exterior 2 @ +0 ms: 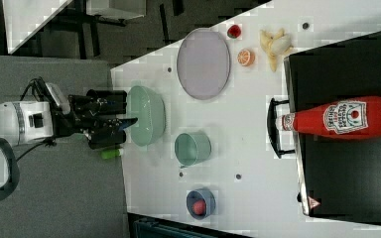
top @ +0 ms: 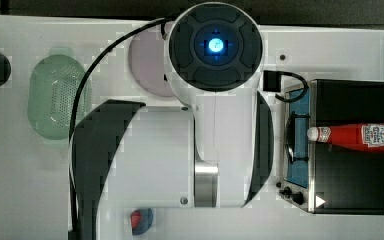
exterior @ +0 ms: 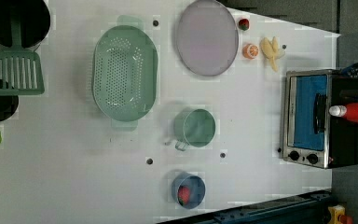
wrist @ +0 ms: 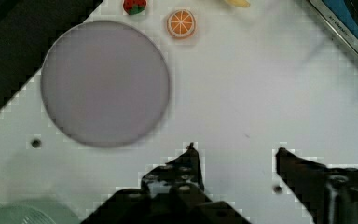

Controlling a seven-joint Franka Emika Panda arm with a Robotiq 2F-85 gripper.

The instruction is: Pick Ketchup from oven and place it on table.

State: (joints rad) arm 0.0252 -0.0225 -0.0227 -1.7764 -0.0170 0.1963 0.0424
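Ketchup is seen lying untouched atop the oven at the top view's right, while the gripper, fingers spread and empty, is held over the table, so everything remains undone.

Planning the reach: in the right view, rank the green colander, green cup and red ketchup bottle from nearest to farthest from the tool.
1. Oval green plastic colander, right beside the open tool at the table edge.
2. Round green cup, farther toward the right view's right.
3. Slim red ketchup bottle, lying atop the boxy black oven, far right.
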